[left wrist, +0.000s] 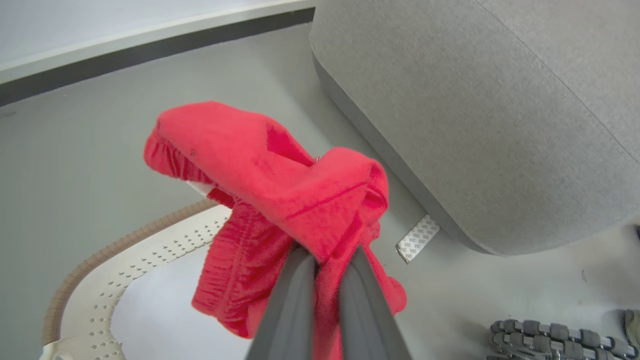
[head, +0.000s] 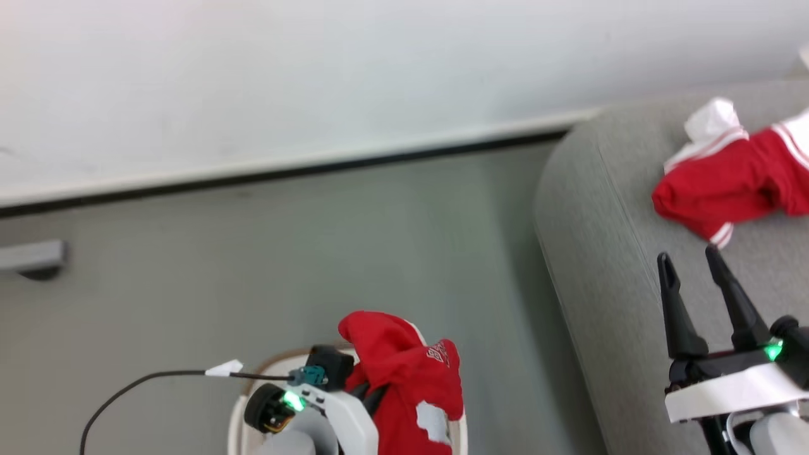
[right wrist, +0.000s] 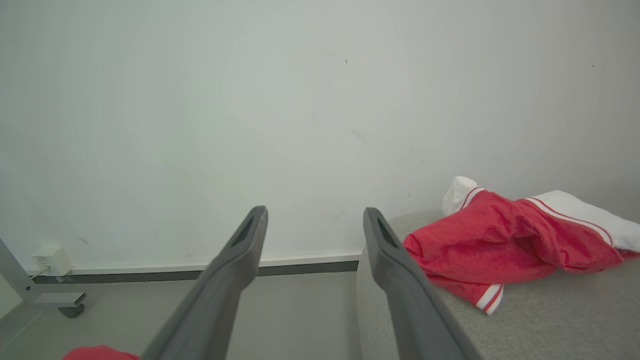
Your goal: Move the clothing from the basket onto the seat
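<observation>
My left gripper (head: pixel 379 382) (left wrist: pixel 325 260) is shut on a bright red piece of clothing (head: pixel 404 366) (left wrist: pixel 280 180), which hangs bunched over its fingertips above the basket. The basket's brown rim (head: pixel 278 360) (left wrist: pixel 125 245) and perforated cream wall sit below it, on the floor left of the seat. The grey seat (head: pixel 607 253) (left wrist: pixel 475 125) (right wrist: pixel 550 320) fills the right side. On it lies a red and white piece of clothing (head: pixel 727 183) (right wrist: pixel 490 245). My right gripper (head: pixel 687 256) (right wrist: pixel 315 212) stands open over the seat's near part, short of that clothing, with nothing between its fingers.
Grey floor runs between the basket and a white wall with a dark baseboard (head: pixel 284 174). A grey metal foot (head: pixel 31 256) stands at the far left. A black cable (head: pixel 145 379) trails from my left wrist. A white patterned tag (left wrist: pixel 417 239) lies by the seat's base.
</observation>
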